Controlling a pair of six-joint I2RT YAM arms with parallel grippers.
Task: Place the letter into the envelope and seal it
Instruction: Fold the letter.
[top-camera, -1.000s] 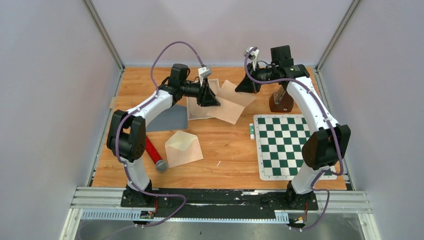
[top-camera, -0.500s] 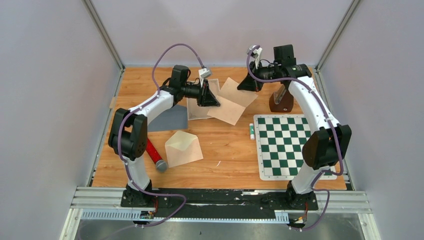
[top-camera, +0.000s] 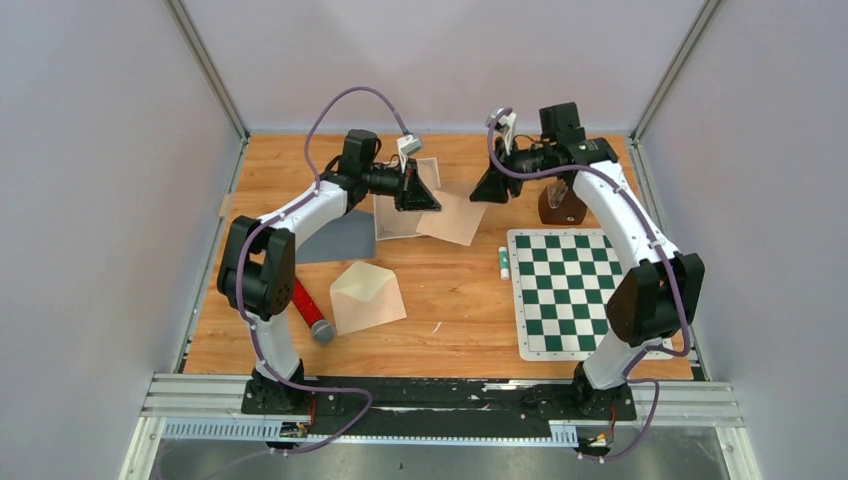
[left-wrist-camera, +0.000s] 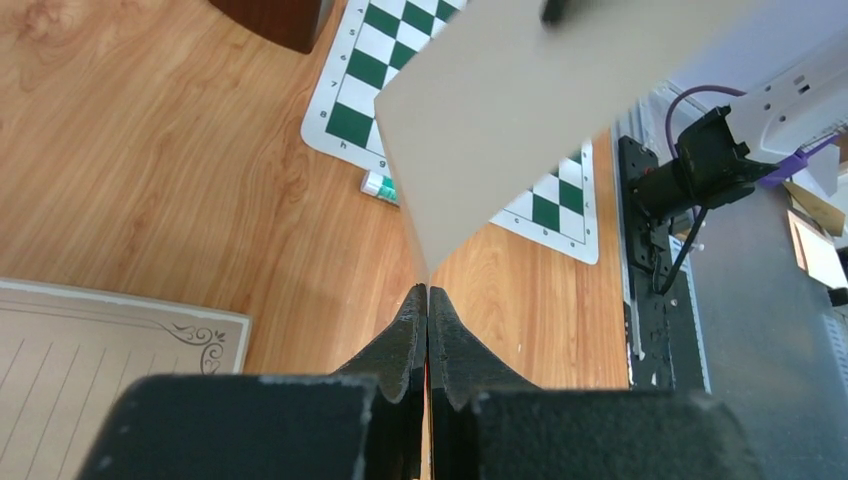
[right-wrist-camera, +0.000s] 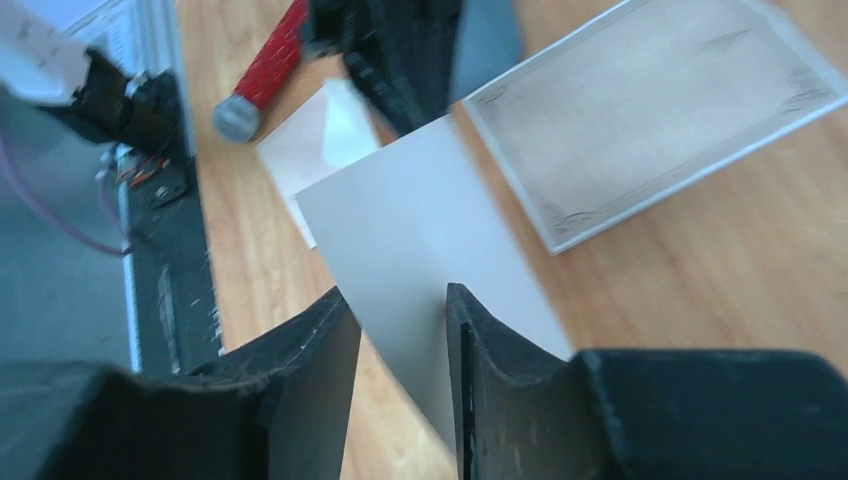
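My left gripper (top-camera: 428, 203) is shut on the corner of a plain beige paper sheet (top-camera: 455, 217) and holds it off the table; in the left wrist view the jaws (left-wrist-camera: 428, 292) are closed with the sheet (left-wrist-camera: 530, 110) rising from them. My right gripper (top-camera: 487, 190) is open at the sheet's far side; in the right wrist view (right-wrist-camera: 398, 295) the sheet (right-wrist-camera: 420, 230) passes between the spread fingers. A cream envelope (top-camera: 366, 295) lies open-flapped near the left front. A lined sheet with an ornate border (top-camera: 397, 220) lies flat under the left gripper.
A glue stick (top-camera: 501, 262) lies beside the green chessboard mat (top-camera: 570, 290). A red microphone (top-camera: 310, 312) and a grey sheet (top-camera: 335, 240) lie at the left. A brown stand (top-camera: 562, 205) is at the back right.
My right gripper has moved down and left, toward the left gripper. The sheet's raised far half has come down, so the sheet looks smaller. The left gripper has stayed put.
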